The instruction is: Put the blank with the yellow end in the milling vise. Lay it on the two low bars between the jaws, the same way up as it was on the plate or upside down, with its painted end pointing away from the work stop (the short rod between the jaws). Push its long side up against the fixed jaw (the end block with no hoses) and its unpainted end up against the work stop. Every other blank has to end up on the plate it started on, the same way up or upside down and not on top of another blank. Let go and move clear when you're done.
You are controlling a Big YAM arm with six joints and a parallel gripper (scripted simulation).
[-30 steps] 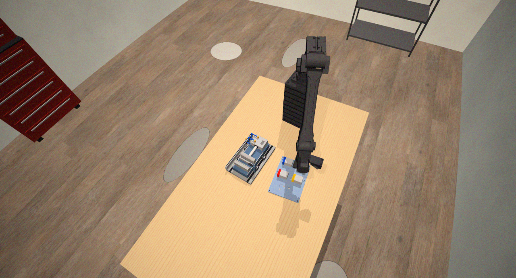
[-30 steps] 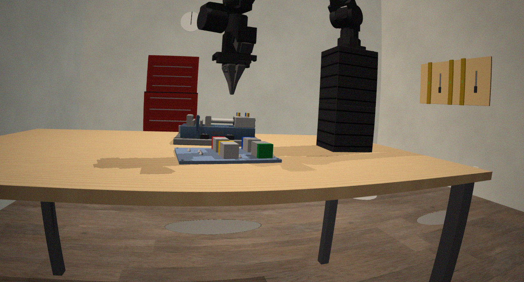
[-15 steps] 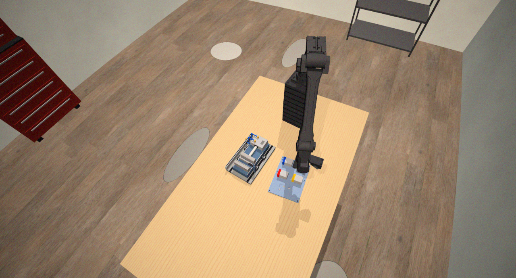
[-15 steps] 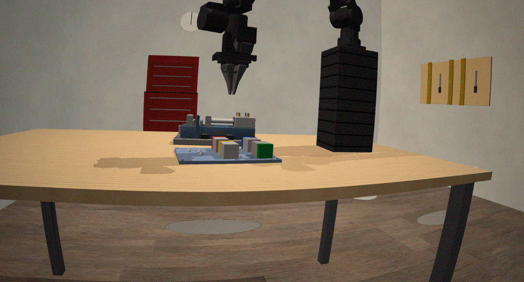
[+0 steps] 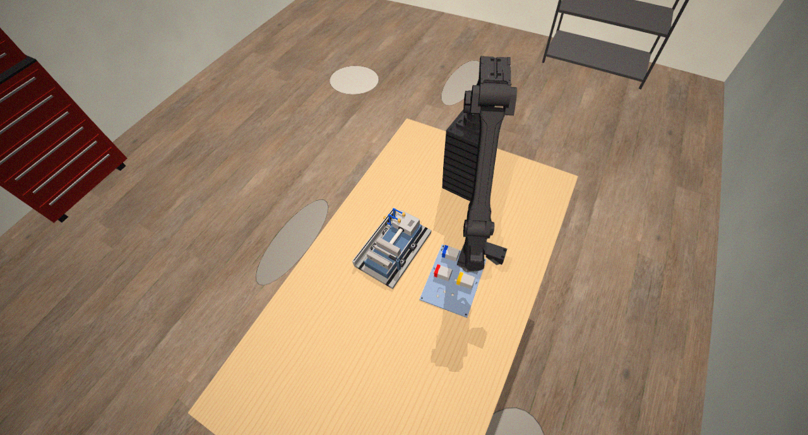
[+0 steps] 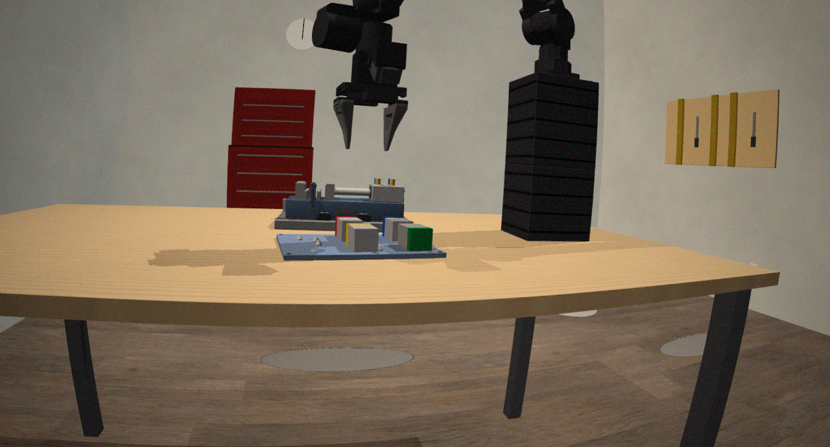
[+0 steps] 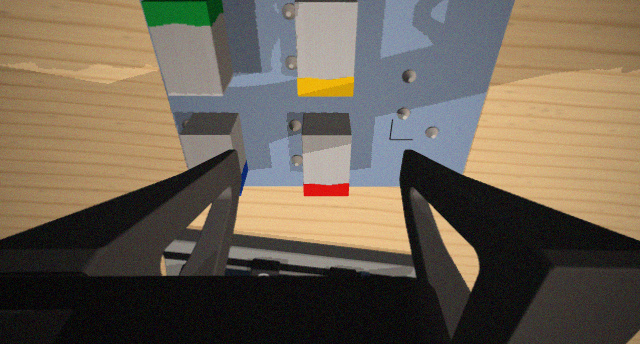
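Note:
The blank with the yellow end (image 5: 466, 278) (image 6: 362, 237) (image 7: 326, 44) lies flat on the blue plate (image 5: 446, 299) (image 6: 301, 250) (image 7: 440, 84), in the plate's middle. My gripper (image 6: 366, 146) (image 7: 320, 164) is open and empty. It hangs high above the plate's side away from the vise, near the yellow-ended and green-ended blanks. The blue-ended blank (image 5: 451, 252) (image 6: 394, 226) (image 7: 207, 136) and the green-ended blank (image 6: 419, 237) (image 7: 187, 49) also lie on the plate. The milling vise (image 5: 391, 245) (image 6: 342, 203) stands beside the plate with nothing between its jaws.
The arm's black pedestal (image 5: 460, 161) (image 6: 548, 159) stands on the table behind the plate. Small locating pins (image 7: 409, 75) stick up from the plate's bare corner. A red tool cabinet (image 5: 45, 149) (image 6: 271, 148) and a shelf (image 5: 613, 31) stand off the table.

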